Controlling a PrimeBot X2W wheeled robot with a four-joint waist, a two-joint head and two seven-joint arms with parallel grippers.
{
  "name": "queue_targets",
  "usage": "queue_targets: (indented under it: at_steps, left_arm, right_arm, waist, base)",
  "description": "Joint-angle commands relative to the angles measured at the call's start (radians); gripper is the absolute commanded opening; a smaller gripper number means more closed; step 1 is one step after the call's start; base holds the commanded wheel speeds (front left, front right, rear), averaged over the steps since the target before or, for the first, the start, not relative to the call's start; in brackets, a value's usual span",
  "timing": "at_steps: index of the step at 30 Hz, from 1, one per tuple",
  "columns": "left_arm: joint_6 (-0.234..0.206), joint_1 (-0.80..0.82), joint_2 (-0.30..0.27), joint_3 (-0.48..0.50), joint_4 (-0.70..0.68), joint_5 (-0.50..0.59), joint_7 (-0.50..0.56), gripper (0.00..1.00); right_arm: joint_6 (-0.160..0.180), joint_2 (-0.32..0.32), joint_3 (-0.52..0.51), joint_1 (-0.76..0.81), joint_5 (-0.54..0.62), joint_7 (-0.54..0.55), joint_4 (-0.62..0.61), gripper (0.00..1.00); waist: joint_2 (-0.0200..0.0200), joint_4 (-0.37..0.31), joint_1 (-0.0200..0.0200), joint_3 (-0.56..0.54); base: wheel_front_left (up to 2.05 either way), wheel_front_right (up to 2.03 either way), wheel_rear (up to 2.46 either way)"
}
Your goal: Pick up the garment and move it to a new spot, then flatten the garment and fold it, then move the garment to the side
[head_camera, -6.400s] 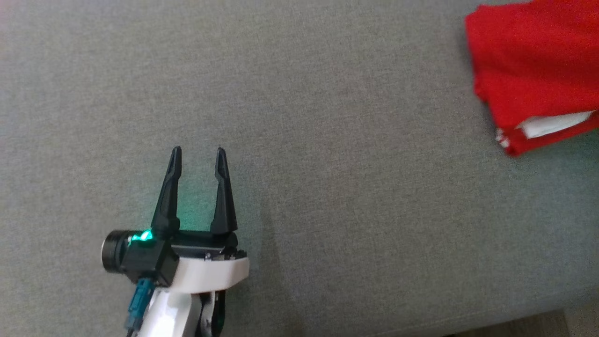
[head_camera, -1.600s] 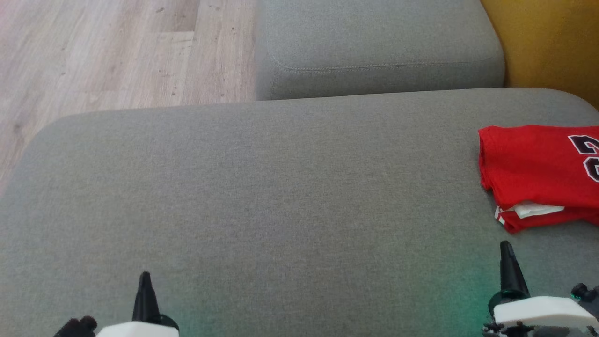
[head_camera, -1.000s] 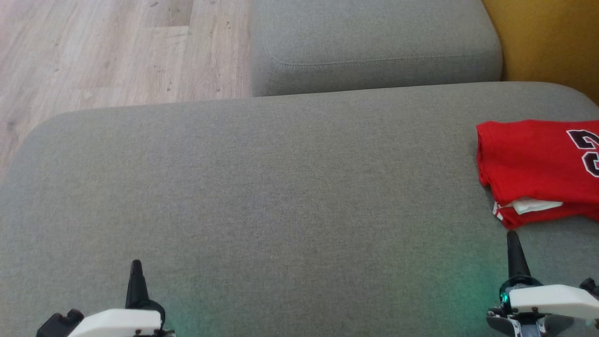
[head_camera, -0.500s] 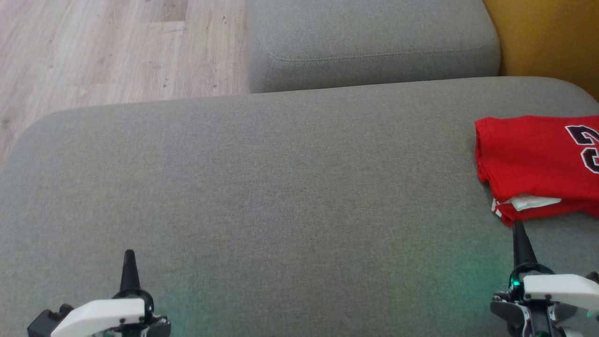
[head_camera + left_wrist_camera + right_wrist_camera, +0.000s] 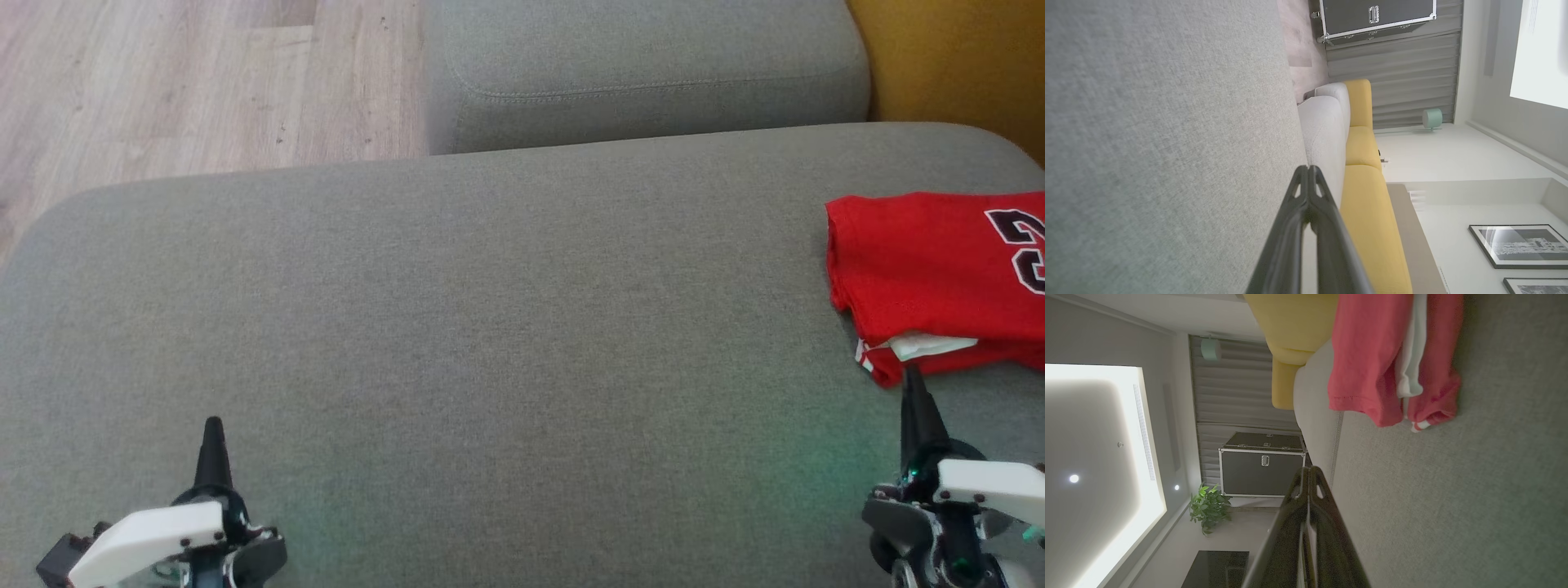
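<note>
Lying folded, the red garment (image 5: 922,261) rests on the grey cushion (image 5: 490,327).

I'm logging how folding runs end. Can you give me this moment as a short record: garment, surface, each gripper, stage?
garment: red jersey, folded, lying at the right end of the grey cushion
surface: grey fabric, wood floor beyond
left gripper: jaws shut, holding nothing, over bare cushion
right gripper: jaws shut, holding nothing, tip near the jersey's front corner
stage: apparently folded and set aside
</note>
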State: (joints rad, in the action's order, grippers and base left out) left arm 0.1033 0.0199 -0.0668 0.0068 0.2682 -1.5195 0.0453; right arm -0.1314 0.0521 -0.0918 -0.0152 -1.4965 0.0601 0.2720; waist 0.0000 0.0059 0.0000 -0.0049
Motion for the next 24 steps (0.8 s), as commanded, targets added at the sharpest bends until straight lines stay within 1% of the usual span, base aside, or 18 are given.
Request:
queue_targets:
  at_steps: [1,9,24]
  left_arm:
    - [0.013,0.063,-0.012,0.047,-0.027,-0.035,0.014,0.0]
    - [0.027,0.085,-0.011,0.069,-0.025,-0.12,0.038,0.0]
    - [0.027,0.085,-0.006,0.075,-0.024,-0.116,0.042,0.0]
  right_arm:
    - [0.001,0.016,0.012,-0.067,-0.041,0.012,-0.031,0.0]
    - [0.001,0.015,0.001,-0.091,-0.131,0.035,-0.029,0.0]
    - [0.001,0.012,-0.003,-0.091,-0.128,0.038,-0.028,0.0]
  waist:
    - [0.0,-0.001,0.0,0.002]
    - [0.0,-0.006,0.0,0.008]
    - [0.0,-0.006,0.0,0.008]
  base:
    - [0.0,0.0,0.0]
    - [0.0,0.0,0.0]
    - [0.0,0.0,0.0]
